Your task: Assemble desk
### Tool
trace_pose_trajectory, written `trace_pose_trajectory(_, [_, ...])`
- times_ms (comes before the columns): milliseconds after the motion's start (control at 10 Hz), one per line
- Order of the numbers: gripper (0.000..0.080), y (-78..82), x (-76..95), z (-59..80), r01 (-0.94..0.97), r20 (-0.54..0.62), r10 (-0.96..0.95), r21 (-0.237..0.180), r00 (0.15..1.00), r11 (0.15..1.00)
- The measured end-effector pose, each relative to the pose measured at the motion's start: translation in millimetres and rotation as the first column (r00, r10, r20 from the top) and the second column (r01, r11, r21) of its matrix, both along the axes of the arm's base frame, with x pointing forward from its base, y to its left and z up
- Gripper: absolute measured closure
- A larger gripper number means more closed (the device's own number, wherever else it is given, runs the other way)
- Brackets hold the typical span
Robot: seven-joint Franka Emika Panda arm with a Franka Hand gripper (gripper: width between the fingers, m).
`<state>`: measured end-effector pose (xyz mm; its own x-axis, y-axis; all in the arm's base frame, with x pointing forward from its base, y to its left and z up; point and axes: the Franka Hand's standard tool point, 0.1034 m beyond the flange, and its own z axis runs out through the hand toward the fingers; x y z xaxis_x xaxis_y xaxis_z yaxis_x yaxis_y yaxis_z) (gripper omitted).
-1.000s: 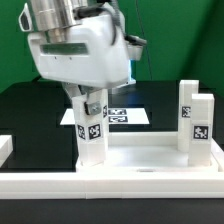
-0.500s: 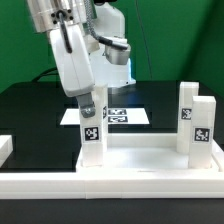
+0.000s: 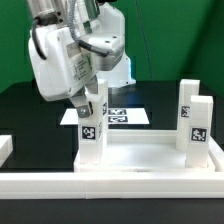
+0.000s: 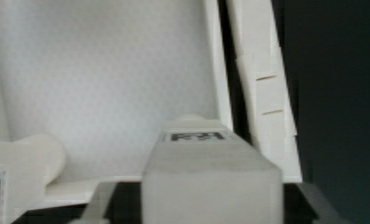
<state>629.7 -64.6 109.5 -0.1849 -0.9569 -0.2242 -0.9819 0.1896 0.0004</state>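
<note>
The desk panel (image 3: 140,160) lies flat on the black table, rim up. A white square leg (image 3: 91,132) with black-and-white tags stands upright in the corner socket at the exterior view's left. Two more tagged legs (image 3: 198,126) stand at the panel's right end. My gripper (image 3: 88,102) is over the top of the left leg, one finger on each side. In the wrist view the leg (image 4: 212,170) fills the space between my fingers (image 4: 107,198), with a narrow dark strip on each side. The jaws are closed on it.
The marker board (image 3: 122,116) lies on the table behind the panel. A long white rail (image 3: 110,186) runs along the front. A white block (image 3: 4,148) sits at the exterior view's left edge. A green backdrop stands behind.
My hand has turned about the upright left leg, from broadside to narrow to broadside again. The leg and its tags have turned with my hand. The panel and the right legs have not moved.
</note>
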Motion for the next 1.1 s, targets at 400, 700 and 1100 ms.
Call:
trace_pose_trajectory(400, [0.0164, -1.3, -0.9, 0.3, -0.566, 0.066, 0.572, -0.092, 0.818, 0.819])
trace_pose_trajectory(700, [0.0151, -2.0, -1.2, -0.8, -0.778, 0.072, 0.790, -0.141, 0.608, 0.612])
trace_pose_trajectory(1100, [0.0160, 14.3, 0.8, -3.5, -0.945, 0.053, 0.968, -0.212, 0.245, 0.251])
